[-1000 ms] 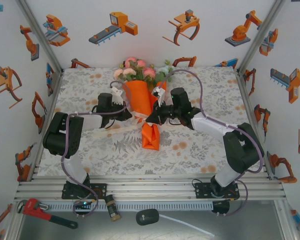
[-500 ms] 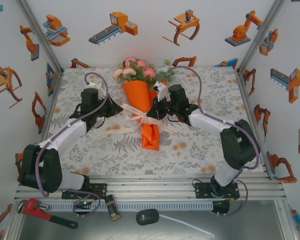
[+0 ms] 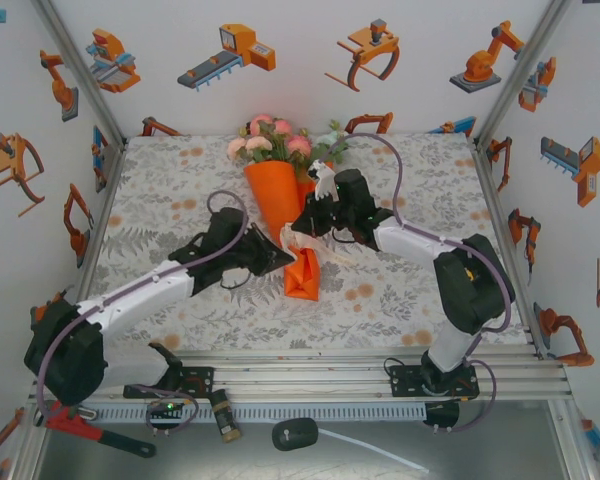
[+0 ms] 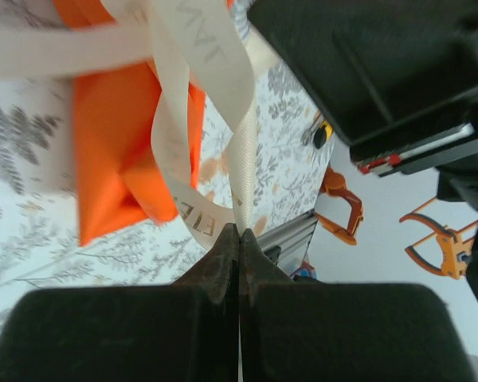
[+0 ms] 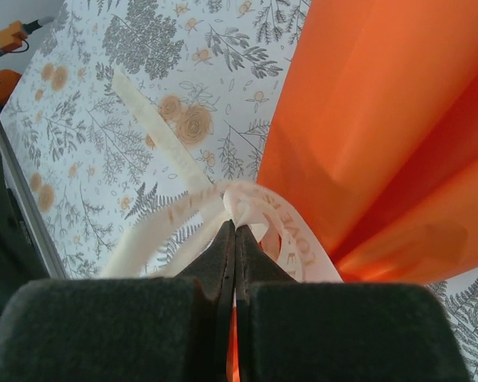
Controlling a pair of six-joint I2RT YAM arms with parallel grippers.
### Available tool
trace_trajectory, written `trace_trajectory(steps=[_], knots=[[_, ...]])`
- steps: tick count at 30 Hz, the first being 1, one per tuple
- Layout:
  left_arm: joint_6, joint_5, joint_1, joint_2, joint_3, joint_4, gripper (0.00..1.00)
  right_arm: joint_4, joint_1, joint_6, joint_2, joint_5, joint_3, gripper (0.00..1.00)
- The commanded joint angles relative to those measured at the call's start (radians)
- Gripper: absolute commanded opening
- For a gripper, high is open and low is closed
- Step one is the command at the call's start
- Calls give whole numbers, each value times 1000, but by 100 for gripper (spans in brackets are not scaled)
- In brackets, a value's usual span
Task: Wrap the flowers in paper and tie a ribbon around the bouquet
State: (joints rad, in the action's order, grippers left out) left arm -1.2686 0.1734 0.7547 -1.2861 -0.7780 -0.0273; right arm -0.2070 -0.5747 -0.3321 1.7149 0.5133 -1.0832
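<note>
pinching the ribbon (image 4: 211, 60) in the fully closed left claw (image 4: 239, 237); gripping the same ribbon in the closed right claw (image 5: 234, 237), just beside the bouquet (image 3: 277, 190) lying on the surface (image 3: 400, 290).

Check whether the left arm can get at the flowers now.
Probably not yet: the left claw is shut on the ribbon beside the paper. Once it lets go, the tablecloth left of the paper looks free up to the flowers.

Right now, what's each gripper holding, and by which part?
Both hold the ribbon. Left gripper pinches a loop near the paper's narrow end; right gripper pinches its bunched part beside the paper.
</note>
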Motion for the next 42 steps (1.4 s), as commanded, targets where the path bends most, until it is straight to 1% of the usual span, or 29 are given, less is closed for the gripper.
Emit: trace_trajectory(steps=[1, 4, 7, 10, 12, 13, 16, 17, 25, 30, 33, 35, 36, 37, 38, 40, 42], knots=[[-121, -90, 77, -77, -65, 66, 0, -22, 2, -30, 1, -32, -27, 0], [-94, -68, 132, -167, -125, 133, 0, -9, 7, -33, -8, -41, -18, 0], [-39, -98, 154, -228, -176, 116, 0, -23, 9, -37, -19, -40, -2, 0], [51, -210, 167, -243, -192, 80, 0, -24, 10, -36, -27, -38, 6, 0], [94, -235, 173, -266, -206, 65, 1, -24, 12, -36, -26, -36, 11, 0], [103, -232, 175, -277, -211, 67, 6, -25, 13, -35, -25, -33, 10, 0], [100, -208, 175, -308, -211, 78, 24, -28, 18, -37, -20, -26, 7, 0], [103, -208, 174, -308, -211, 77, 29, -29, 18, -39, -20, -24, 7, 0], [182, -287, 175, -224, -204, 21, 42, -32, 24, -37, -15, -12, 8, 0], [264, -346, 176, -129, -195, -16, 47, -32, 26, -25, -20, 1, 12, 0], [302, -454, 172, -18, -181, -75, 47, -50, 26, 4, -23, 70, 21, 0], [294, -530, 136, 60, -166, -159, 48, -85, 24, 31, -32, 140, 46, 0], [274, -530, 104, 86, -161, -199, 48, -103, 23, 43, -36, 167, 59, 0], [256, -494, 51, 107, -153, -231, 48, -119, 21, 56, -41, 197, 76, 0], [242, -429, -6, 118, -143, -242, 48, -136, 19, 67, -47, 220, 96, 0], [233, -308, -89, 113, -142, -255, 48, -171, 15, 87, -58, 269, 132, 0], [233, -215, -134, 81, -161, -281, 50, -206, 8, 118, -70, 300, 168, 0]])
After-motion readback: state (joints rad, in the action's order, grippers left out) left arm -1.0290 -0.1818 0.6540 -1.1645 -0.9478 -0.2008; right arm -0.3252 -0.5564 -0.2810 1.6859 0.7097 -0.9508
